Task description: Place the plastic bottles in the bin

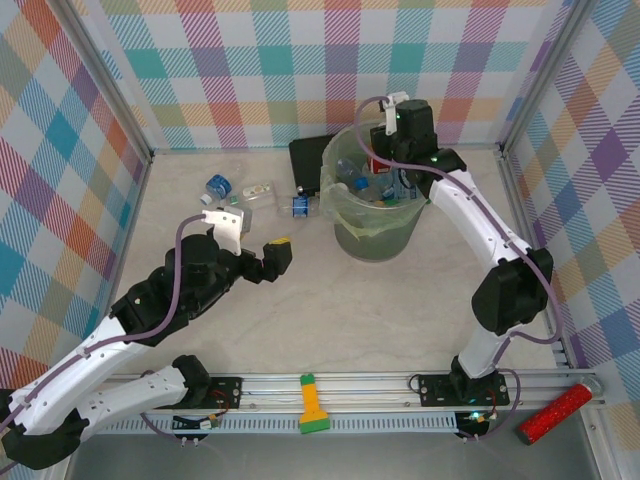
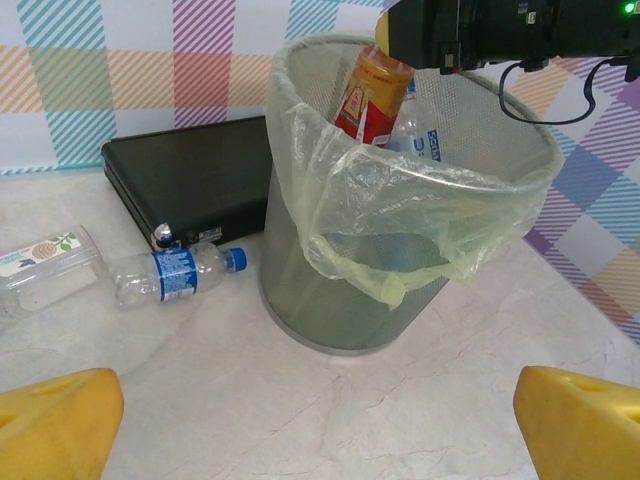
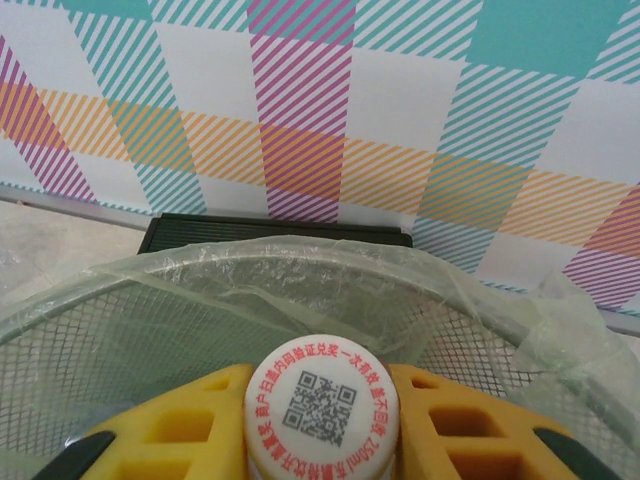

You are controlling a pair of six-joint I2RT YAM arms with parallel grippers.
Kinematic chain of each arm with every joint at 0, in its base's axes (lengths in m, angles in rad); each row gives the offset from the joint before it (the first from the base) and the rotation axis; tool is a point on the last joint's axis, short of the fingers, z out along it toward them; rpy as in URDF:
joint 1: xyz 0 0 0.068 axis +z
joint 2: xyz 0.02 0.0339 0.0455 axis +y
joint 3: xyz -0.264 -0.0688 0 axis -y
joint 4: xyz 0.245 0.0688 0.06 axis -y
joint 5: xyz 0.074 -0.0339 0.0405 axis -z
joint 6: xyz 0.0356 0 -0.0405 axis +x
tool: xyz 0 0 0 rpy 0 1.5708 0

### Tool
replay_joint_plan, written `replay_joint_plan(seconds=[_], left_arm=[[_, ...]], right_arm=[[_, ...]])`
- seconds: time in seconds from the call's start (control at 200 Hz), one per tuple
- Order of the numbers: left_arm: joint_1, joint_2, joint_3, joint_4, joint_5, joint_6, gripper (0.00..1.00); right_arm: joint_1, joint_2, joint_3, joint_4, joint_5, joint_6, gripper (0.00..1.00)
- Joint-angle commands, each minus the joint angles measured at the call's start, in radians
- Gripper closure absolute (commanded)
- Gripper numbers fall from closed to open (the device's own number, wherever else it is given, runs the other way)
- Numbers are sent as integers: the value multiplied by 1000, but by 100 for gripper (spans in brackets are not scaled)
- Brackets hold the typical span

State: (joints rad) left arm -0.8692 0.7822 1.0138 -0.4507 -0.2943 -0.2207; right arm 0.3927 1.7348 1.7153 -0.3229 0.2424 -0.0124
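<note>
Although the red-labelled bottle (image 2: 372,95) already hangs inside the mouth of the bin (image 2: 310,290), I would not call the drop safe: the right end effector (image 3: 322,430) pinches it at the cap, close to the far rim, and the bottle tilts. Let go from there, it could catch the loose bag draped over the rim, or knock the light mesh wall and shift the bin, which stands toward the far edge of the bench, right of the middle. The left end effector (image 2: 315,425) hovers wide apart and empty over the bare middle of the bench; a reach for the blue-capped bottle (image 2: 175,275), lying just beside the bin's foot and against the black case (image 2: 190,170), might bump the bin. Another bottle (image 1: 220,185) lies nearer the far left corner, beside a clear, square-sided one. As for writing, the held bottle's cap carries a QR code ringed by red Chinese characters, too small for me to read; the red label's lettering is illegible, and the square-sided bottle's label shows a small picture.
</note>
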Motion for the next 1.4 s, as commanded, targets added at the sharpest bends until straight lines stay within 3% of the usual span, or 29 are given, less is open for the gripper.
replay_joint_plan(seconds=[0.0,0.365,0.655,0.935,1.4], left_arm=[[-11,-6,-18,-17,-19,-11,1],[-11,5,-18,-12,-16,-14,0],[-12,8,-23,2,-20,-15,0],[-11,19,-24,2,-15,-16,0],[-13,14,-23,-9,-24,-16,0]], right_arm=[[-3,16,-74,-34,6,12,73],[-3,-64,-43,-70,-64,75,73],[-3,-155,0,-88,-251,174,73],[-3,-114,-81,-98,-157,105,73],[0,-23,-22,-157,-163,74,68]])
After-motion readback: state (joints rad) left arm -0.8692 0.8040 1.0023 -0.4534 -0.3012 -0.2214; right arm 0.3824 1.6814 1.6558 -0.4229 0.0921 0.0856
